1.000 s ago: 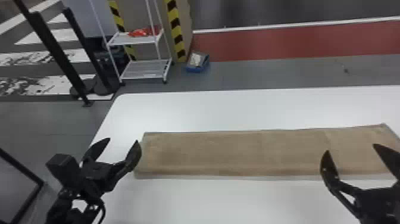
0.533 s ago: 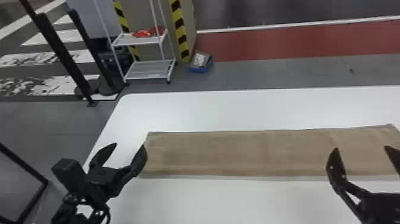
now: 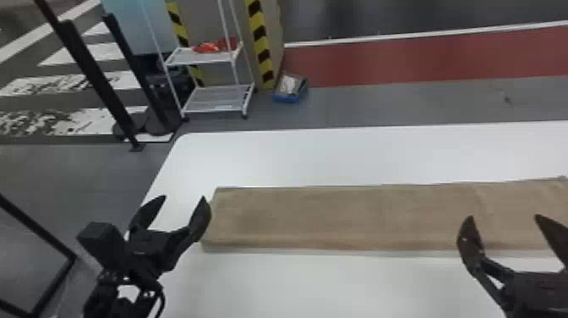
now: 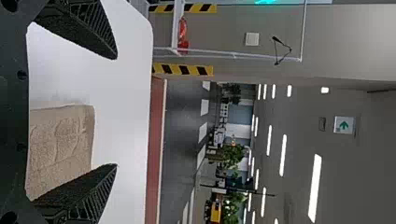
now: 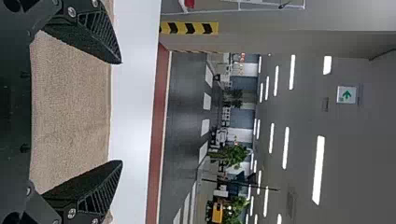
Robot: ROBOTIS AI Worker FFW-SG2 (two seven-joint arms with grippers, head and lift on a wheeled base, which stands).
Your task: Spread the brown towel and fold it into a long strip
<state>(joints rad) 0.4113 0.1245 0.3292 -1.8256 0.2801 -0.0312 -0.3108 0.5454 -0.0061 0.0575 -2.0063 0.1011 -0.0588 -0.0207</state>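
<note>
In the head view the brown towel [image 3: 338, 217] lies as a long flat strip across the white table, its right end reaching the picture's right edge. My left gripper [image 3: 184, 198] stands open by the strip's left end, nothing between its fingers. Over the right part of the strip's near edge is my right gripper [image 3: 505, 217], also open and holding nothing. The left wrist view has the open left gripper [image 4: 116, 112] with the towel's end [image 4: 63, 144] beyond it. In the right wrist view the towel [image 5: 72, 107] spans the gap of the open right gripper [image 5: 122, 112].
The white table [image 3: 359, 156] extends behind and in front of the towel. Past its far left corner stand a white wire rack [image 3: 215, 99] and black posts [image 3: 93, 76]. A blue box [image 3: 290, 89] sits on the floor behind the table.
The head view has shifted slightly, so the table and towel sit a little farther right in it. Both grippers remain open, and the towel keeps its strip shape.
</note>
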